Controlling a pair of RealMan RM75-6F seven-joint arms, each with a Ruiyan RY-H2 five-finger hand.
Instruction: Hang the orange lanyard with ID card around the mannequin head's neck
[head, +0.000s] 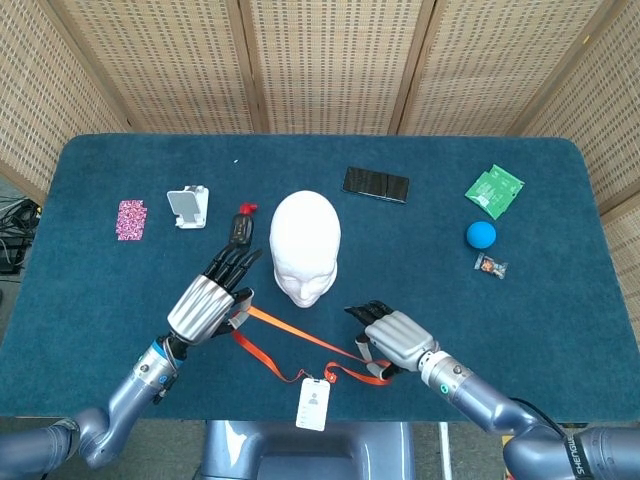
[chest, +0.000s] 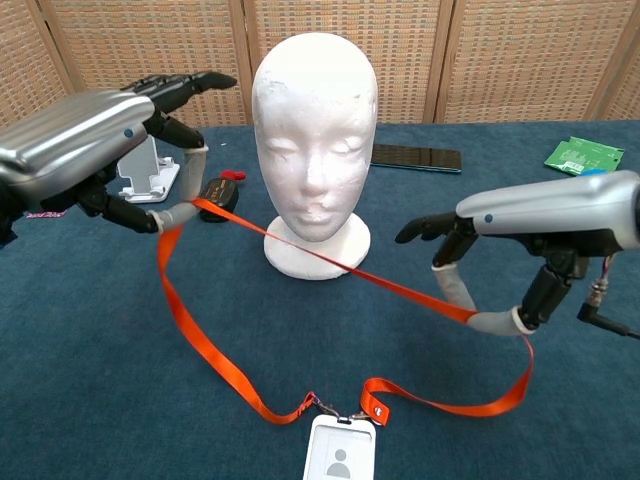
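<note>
The white mannequin head (head: 305, 245) (chest: 315, 140) stands upright mid-table, facing me. The orange lanyard (head: 300, 338) (chest: 330, 268) stretches taut in front of its base, between my two hands. My left hand (head: 208, 300) (chest: 85, 150), raised left of the head, pinches the strap at its thumb. My right hand (head: 395, 338) (chest: 545, 225), lower and to the right, holds the strap's other side. The rest of the loop hangs down to the ID card (head: 313, 403) (chest: 338, 458) at the table's near edge.
A black phone (head: 376, 184) lies behind the head. A green packet (head: 494, 190), a blue ball (head: 481, 234) and a small wrapper (head: 491, 265) sit at the right. At the left are a white stand (head: 188, 207), a pink card (head: 131, 219) and a black-and-red item (head: 241, 227).
</note>
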